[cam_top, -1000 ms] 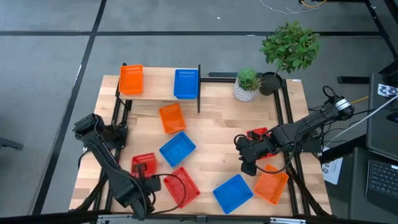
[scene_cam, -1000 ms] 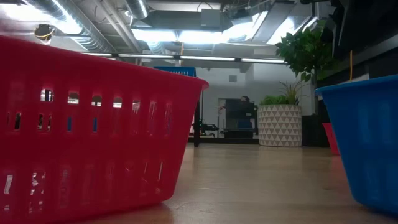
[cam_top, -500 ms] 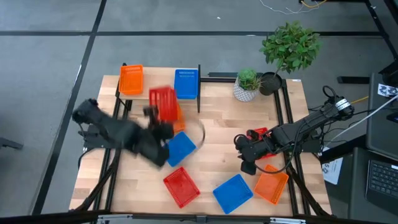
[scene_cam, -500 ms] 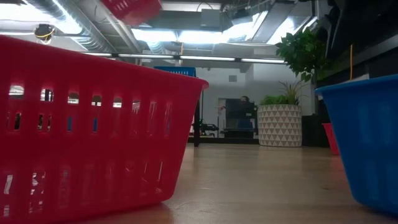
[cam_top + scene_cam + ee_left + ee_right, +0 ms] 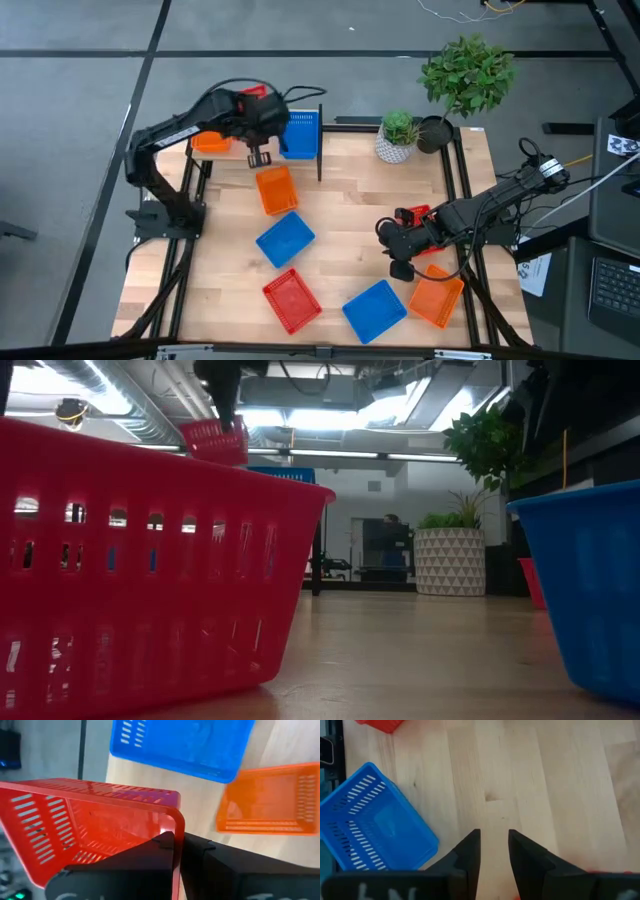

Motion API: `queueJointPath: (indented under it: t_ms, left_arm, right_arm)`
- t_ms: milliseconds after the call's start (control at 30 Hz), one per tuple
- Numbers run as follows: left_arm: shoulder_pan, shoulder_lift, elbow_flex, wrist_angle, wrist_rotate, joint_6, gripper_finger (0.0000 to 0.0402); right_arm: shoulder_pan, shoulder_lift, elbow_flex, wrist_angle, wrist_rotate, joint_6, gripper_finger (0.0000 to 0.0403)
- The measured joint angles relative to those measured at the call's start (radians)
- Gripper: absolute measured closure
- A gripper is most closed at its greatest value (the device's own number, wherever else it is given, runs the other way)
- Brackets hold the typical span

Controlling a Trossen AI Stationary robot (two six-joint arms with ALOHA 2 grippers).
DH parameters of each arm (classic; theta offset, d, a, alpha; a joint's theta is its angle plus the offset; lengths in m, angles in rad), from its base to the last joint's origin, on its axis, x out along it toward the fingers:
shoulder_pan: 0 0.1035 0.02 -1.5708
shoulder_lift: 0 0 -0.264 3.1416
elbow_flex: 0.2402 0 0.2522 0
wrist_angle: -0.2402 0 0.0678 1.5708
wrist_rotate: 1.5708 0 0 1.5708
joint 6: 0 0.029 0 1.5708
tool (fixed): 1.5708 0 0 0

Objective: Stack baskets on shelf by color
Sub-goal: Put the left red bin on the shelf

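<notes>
My left gripper [image 5: 268, 118] hangs above the shelf [image 5: 232, 152], shut on a red basket [image 5: 90, 830] that shows small behind the arm [image 5: 252, 93] and below the gripper in the low view [image 5: 215, 440]. On the shelf rest an orange basket [image 5: 208, 142] and a blue basket [image 5: 298, 135]. On the table lie an orange basket [image 5: 275, 188], a blue one [image 5: 285, 238] and a red one [image 5: 292, 300]. My right gripper [image 5: 395, 252] waits at the right, fingers apart over bare wood [image 5: 494, 840], beside another red basket [image 5: 413, 215]. My left gripper pinches one upright wall of the red basket at its rim [image 5: 178, 822], near a corner. One finger [image 5: 160, 845] is inside the basket and the other [image 5: 205, 847] outside. The fingers slant down from above. The basket hangs tilted, clear of shelf and table.
A blue basket [image 5: 375, 308] and an orange one [image 5: 437, 298] lie near the front right. A white patterned pot [image 5: 396, 145] and a taller plant [image 5: 465, 75] stand at the far right. Black uprights [image 5: 320, 140] rise at the shelf's ends.
My left gripper has carried the red basket up from the table's near left, swung fast toward the far edge and turned about its wrist. It now hangs over the shelf between the orange and blue baskets. The basket is lifted clear. The other baskets have stayed put.
</notes>
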Motion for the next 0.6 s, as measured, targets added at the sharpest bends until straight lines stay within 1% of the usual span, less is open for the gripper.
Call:
queueJointPath:
  t_ms: [100,167,300,500,600]
  left_arm:
    - [0.047,0.035,0.0,0.014,0.025,0.089,0.0401]
    - [0.075,0.06,0.0,0.003,0.037,0.105,0.0401]
    - [0.112,0.112,0.0,-0.012,0.162,0.11,0.0401]
    - [0.113,0.172,0.0,-0.02,0.16,0.125,0.0401]
    - [0.117,0.181,0.0,-0.067,0.158,0.12,0.0401]
  right_arm:
    - [0.0,0.0,0.0,-0.003,-0.001,0.023,0.0304]
    - [0.0,0.0,0.0,-0.006,-0.001,0.039,0.0304]
    - [0.0,0.0,0.0,-0.005,-0.001,0.041,0.0304]
    - [0.0,0.0,0.0,0.011,-0.001,0.042,0.0304]
    - [0.0,0.0,0.0,0.011,-0.001,0.042,0.0304]
